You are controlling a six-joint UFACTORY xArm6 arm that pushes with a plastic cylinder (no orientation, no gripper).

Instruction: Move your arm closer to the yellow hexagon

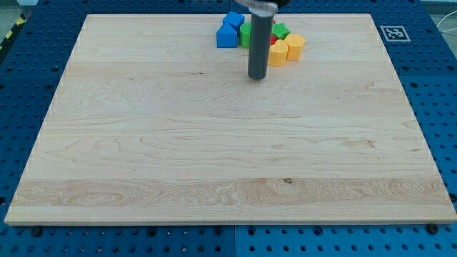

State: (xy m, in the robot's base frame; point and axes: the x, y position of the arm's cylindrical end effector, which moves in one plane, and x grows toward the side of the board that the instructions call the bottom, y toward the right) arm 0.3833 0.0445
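Observation:
My tip (256,76) is on the board near the view's top centre, at the end of a dark rod coming down from the top edge. A cluster of blocks lies just above it, on both sides of the rod. The yellow hexagon (295,46) is at the cluster's right end. A second yellow block (278,53) sits left of the hexagon, close to the rod. Two blue blocks (229,32) are at the cluster's left. A green block (280,31) shows behind the yellows, another green block (245,34) is partly hidden by the rod, and a bit of red (272,41) peeks out between them.
The wooden board (214,143) lies on a blue perforated table. A black-and-white marker tag (393,33) sits beyond the board's top right corner.

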